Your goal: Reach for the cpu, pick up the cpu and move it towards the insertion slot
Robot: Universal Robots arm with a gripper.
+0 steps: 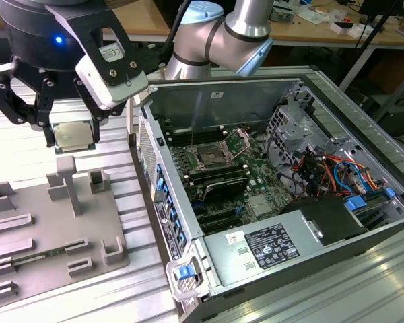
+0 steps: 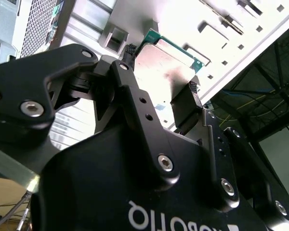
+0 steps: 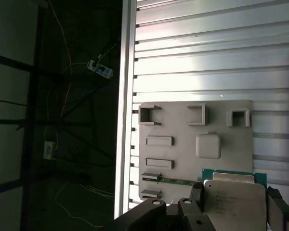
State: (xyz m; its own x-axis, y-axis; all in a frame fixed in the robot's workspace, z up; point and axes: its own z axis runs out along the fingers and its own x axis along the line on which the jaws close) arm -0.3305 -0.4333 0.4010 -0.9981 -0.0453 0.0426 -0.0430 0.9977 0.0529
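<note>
1. the cpu [image 1: 74, 136] sits flat in the air at the exterior view's left, silvery metal top facing up toward the wrist. it is square, so no long axis stands out.
2. the hand [image 1: 74, 133] is about half open on the cpu, a dark finger pressing on each of two opposite edges. the chip lies between the fingertips, just below the hand's black body.
3. below the chip, the grey fixture plate [image 1: 47, 232] lies on the ribbed aluminium bench [image 1: 141, 289]. the cpu hangs over the plate's far part, above a tall grey post and clear of it.
4. toward the exterior view's right stands the open computer case [image 1: 209, 101]. the insertion slot [image 1: 212, 159] sits on its green motherboard [image 1: 256, 195], well apart from the cpu.
5. the second wrist view looks along the hand and shows the cpu [image 2: 164, 72] clamped between the fingers [image 2: 185, 106], its green rim at the outer edge.
6. the first wrist view looks down past the cpu [image 3: 233, 202], faint print on its top, onto the fixture plate [image 3: 183, 130] and the bench [image 3: 192, 57].
</note>
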